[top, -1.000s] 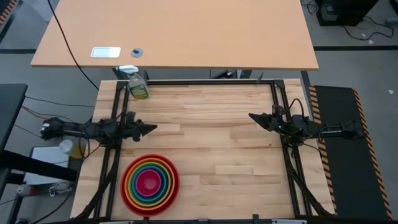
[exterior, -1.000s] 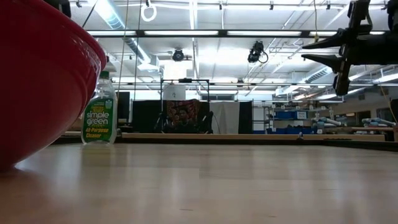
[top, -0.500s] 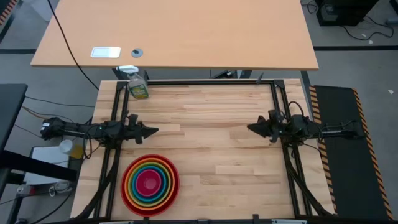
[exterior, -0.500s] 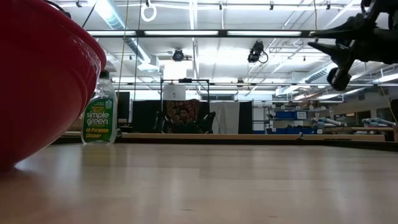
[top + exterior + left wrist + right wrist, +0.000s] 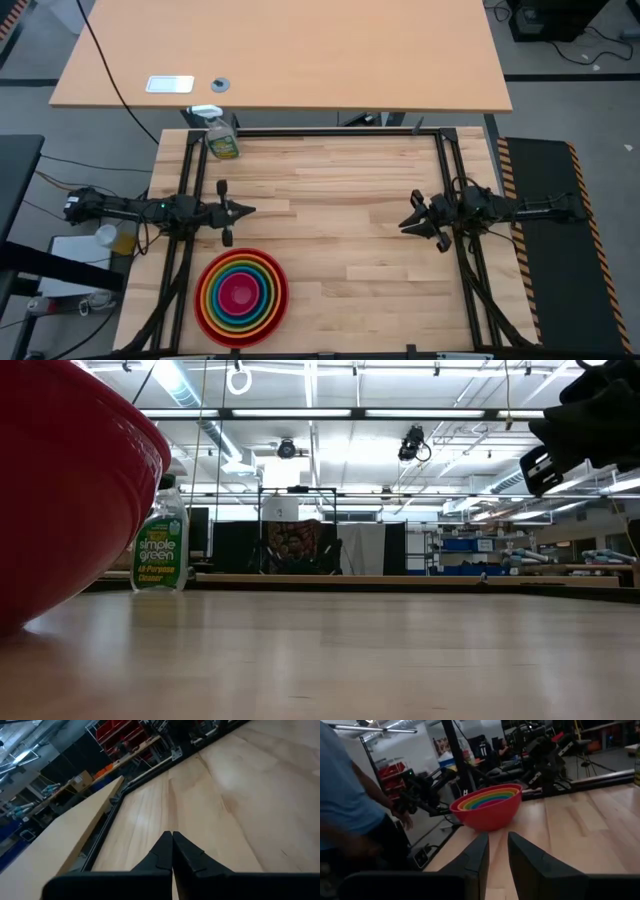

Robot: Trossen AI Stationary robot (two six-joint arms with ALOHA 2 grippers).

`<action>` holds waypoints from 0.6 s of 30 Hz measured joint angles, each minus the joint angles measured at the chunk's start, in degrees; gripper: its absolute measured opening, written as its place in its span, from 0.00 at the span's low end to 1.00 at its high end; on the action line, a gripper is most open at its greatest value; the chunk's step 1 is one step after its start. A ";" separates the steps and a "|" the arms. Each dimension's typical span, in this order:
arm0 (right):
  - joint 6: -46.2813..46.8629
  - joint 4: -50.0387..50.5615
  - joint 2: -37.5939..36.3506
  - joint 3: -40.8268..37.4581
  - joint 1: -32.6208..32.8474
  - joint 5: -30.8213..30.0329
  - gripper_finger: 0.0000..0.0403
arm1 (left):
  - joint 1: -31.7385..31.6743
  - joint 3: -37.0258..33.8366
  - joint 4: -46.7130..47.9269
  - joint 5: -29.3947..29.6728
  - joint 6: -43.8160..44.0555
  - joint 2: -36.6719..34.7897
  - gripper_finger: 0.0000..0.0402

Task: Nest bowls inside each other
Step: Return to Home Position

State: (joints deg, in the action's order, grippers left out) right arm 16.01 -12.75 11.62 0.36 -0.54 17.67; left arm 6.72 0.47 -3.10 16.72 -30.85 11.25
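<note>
All the bowls (image 5: 241, 297) sat nested as one stack at the near-left corner of the wooden table (image 5: 350, 190). Red was on the outside, then orange, yellow, green and blue, with the little pink one in the middle. From table height the red bowl (image 5: 60, 490) filled the whole left side of the view, resting flat on the wood.

The left gripper (image 5: 248, 211) was over the left side of the table, just on the far side of the stack and clear of it, pointing right. In its wrist camera the two fingers (image 5: 162, 852) were pressed tight together with nothing between them.

The right gripper (image 5: 404, 223) was over on the right side, pointing left, well apart from the bowls. Its fingers (image 5: 479, 852) had a narrow gap between them and nothing in it — just bare table, with the stack visible farther off.

A green spray bottle (image 5: 222, 140) stood upright at the far-left corner. The right wrist camera also caught a person in a blue top (image 5: 345, 795) off beyond the table.
</note>
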 joint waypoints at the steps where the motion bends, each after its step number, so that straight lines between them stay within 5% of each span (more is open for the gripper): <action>1: 0.48 -0.01 0.00 0.00 0.00 0.00 0.20 | 0.00 0.00 -0.01 0.01 -0.22 0.00 0.01; 18: 0.76 -0.02 0.00 0.00 0.00 0.00 0.20 | 0.00 -0.02 -0.04 -0.06 2.14 0.00 0.01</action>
State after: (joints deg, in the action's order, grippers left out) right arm 16.78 -12.78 11.62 0.36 -0.54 17.67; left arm 6.72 0.45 -3.14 16.66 -28.71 11.25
